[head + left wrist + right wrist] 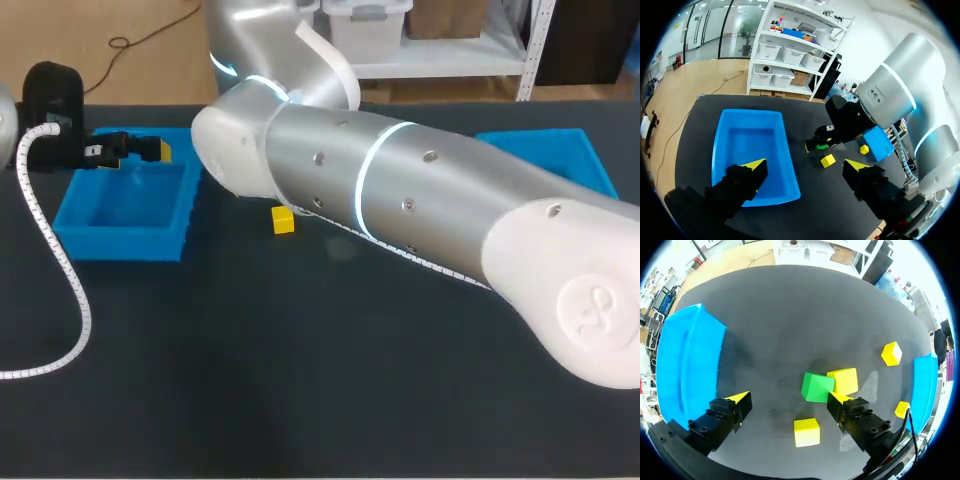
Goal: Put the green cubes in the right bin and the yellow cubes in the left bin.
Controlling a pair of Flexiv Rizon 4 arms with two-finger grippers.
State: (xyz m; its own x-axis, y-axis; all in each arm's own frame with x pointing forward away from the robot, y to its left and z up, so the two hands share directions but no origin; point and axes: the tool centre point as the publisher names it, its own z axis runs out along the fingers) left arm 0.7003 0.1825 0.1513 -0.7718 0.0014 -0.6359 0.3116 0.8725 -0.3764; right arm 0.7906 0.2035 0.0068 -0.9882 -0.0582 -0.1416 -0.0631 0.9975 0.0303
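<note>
Holding the right gripper (789, 401) low, fingers spread and empty, just above the small green plastic cube (817, 387) touching a yellow plastic cube (843, 380), probably to straddle it; left gripper (806, 167) likewise spread, empty above the blue plastic bin (747, 137), seemingly out of the way.

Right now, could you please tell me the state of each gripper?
Left gripper: open, empty, over the left bin.
Right gripper: open, empty, near the green cube.
</note>
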